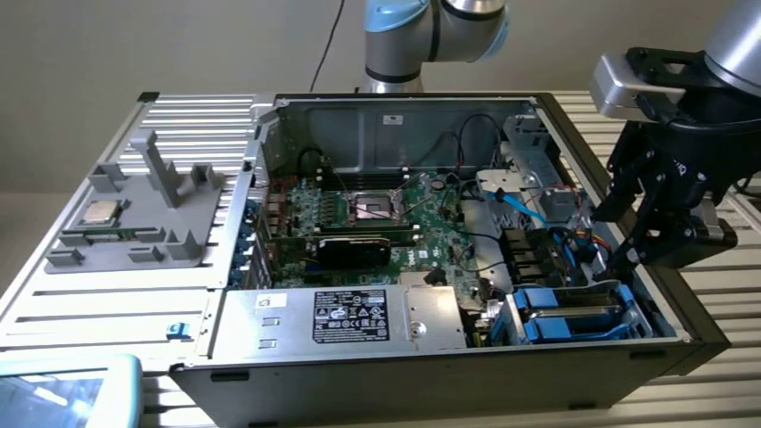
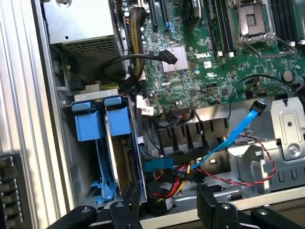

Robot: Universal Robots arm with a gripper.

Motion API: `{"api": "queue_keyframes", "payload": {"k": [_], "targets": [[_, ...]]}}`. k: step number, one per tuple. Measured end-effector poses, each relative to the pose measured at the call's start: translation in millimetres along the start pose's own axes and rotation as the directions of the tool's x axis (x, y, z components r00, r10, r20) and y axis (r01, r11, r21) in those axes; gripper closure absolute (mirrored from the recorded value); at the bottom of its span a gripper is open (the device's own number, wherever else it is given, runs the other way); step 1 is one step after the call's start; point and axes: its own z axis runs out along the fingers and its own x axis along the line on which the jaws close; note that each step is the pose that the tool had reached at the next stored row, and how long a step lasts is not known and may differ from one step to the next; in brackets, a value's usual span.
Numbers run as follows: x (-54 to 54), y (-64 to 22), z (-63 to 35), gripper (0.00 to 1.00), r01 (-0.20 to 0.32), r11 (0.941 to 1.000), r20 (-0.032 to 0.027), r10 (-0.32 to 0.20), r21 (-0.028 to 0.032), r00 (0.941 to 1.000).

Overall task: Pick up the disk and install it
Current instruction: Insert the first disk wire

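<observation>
Find the disk (image 2: 116, 121) standing on edge in the corner bay of the computer case (image 1: 393, 366), beside the power supply (image 1: 356, 316); judge it rigid, dense and shock-shy, best taken by its hard carrier edges. Count two blue carrier fronts (image 2: 88, 121) there, perhaps two drives, one power supply, one CPU chip (image 1: 98, 212). See the gripper (image 1: 636, 254) above the case rim beside that bay, fingers (image 2: 206, 198) spread, pinching nothing.

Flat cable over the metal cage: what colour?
The cable is light blue, clearest in wrist view.
</observation>
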Motion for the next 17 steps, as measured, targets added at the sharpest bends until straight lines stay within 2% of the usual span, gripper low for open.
{"api": "queue_keyframes", "payload": {"k": [7,11,17], "targets": [[-6.2,10.5,10.2,0.40,-0.004,1.0000,0.0005,0.004,0.0038,1.0000],[-15.5,10.7,18.2,0.40,-0.004,1.0000,0.0008,0.004,0.0038,1.0000],[-16.0,9.6,24.3,0.40,-0.025,0.9997,0.0011,0.025,0.0053,0.9997]]}}
